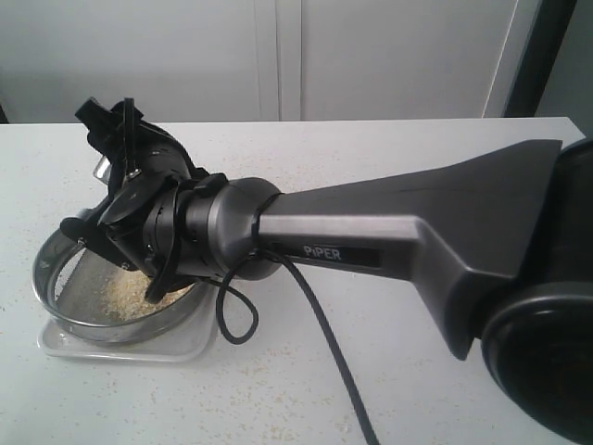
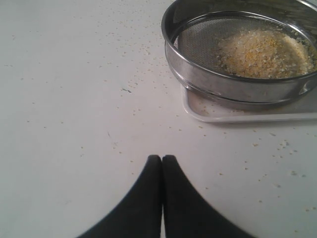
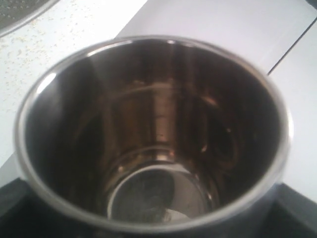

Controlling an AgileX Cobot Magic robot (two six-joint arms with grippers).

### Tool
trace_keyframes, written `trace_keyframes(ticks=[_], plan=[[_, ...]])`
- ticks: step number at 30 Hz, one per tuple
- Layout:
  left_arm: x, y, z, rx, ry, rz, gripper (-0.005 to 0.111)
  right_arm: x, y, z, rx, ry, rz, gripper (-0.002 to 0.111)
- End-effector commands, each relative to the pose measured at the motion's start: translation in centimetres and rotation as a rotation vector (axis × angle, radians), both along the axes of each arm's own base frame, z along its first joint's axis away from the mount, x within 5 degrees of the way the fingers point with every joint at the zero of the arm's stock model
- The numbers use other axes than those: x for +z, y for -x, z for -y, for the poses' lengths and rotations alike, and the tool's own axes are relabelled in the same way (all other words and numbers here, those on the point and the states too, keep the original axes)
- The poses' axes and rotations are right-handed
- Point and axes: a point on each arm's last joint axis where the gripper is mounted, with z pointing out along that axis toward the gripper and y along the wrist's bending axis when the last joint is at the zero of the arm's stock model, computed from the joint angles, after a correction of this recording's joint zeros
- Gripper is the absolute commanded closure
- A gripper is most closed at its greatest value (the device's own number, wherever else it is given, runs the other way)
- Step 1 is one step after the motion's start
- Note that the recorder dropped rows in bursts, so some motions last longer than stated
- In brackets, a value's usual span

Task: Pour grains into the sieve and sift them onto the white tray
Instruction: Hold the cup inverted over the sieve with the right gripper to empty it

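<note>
Right gripper grips steel cup above sieve – grains inside, left gripper clenched nearby.

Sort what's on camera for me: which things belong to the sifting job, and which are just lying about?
Job:
- wide round steel sieve with mesh bottom
- pale and yellow-tan grains heaped inside it
- flat white rectangular tray under the sieve
- shiny steel cup, emptied, at the right wrist

Lying about:
- stray specks on the white tabletop

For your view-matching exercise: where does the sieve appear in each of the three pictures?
Exterior view: the sieve sits lower left, on the white tray.
Left wrist view: upper right, holding the grains.
Right wrist view: only a sliver at the top-left corner.
Shared landmark: the speckled tabletop.
</note>
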Motion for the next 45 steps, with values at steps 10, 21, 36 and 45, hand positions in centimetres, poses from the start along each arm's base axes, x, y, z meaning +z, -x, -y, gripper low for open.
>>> trace_keyframes(ticks=[10,21,36,45], plan=[[-0.3,0.1,0.0,0.001,0.01,-0.015,0.107,0.9,-0.2,0.1,-0.043,-0.129,-0.015,0.108],[-0.3,0.1,0.0,0.001,0.01,-0.015,0.107,1.4,-0.3,0.3,-0.028,-0.059,0.02,0.108],[-0.3,0.1,0.0,0.001,0.01,-0.015,0.107,0.7,-0.4,0.1,-0.016,-0.06,0.001,0.108],[-0.3,0.1,0.0,0.001,0.01,-0.015,0.107,1.0,-0.4,0.2,-0.033,-0.162,-0.036,0.108]])
